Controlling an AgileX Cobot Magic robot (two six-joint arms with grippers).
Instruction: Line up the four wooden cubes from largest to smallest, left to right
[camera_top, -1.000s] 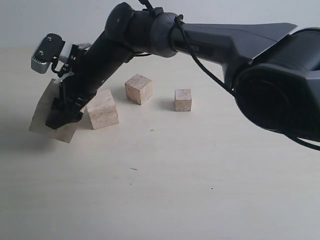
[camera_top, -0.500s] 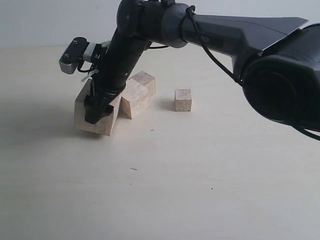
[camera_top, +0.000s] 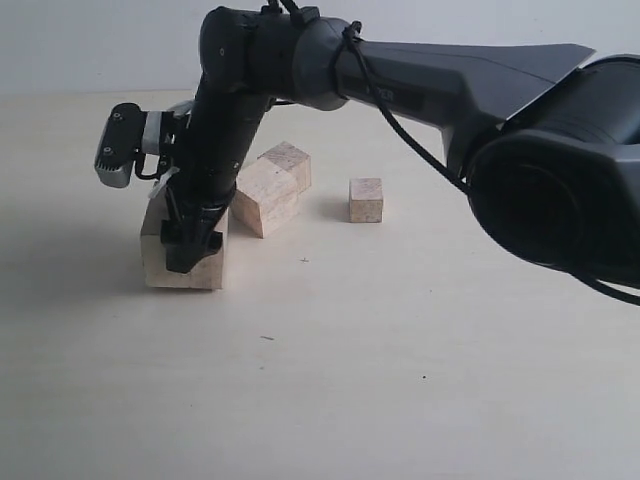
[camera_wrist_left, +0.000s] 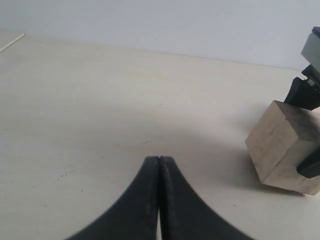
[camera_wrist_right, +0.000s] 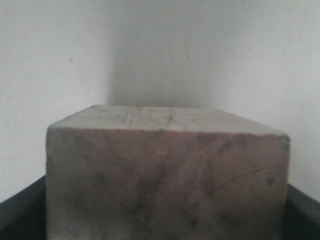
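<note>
Right gripper (camera_top: 188, 240) clamps the largest cube (camera_top: 158, 264), a pale, mottled-grain block with crisp edges, at the row's left end on the matte table (camera_top: 400, 350); left gripper (camera_wrist_left: 159, 161) pinched closed, holding nothing. Risk: opening the jaws could knock the second cube (camera_top: 264, 198) just beside, which touches the third cube (camera_top: 291, 160); smallest cube (camera_top: 366, 200) stands apart.

The right arm (camera_top: 420, 75) is arching in from the right, its wrist angling steeply down over the largest cube (camera_top: 156, 258). The right gripper (camera_top: 190, 240) is clamping that cube. The left gripper (camera_wrist_left: 159, 162) is held up above the table, well apart from it, jaws pressed together.
</note>
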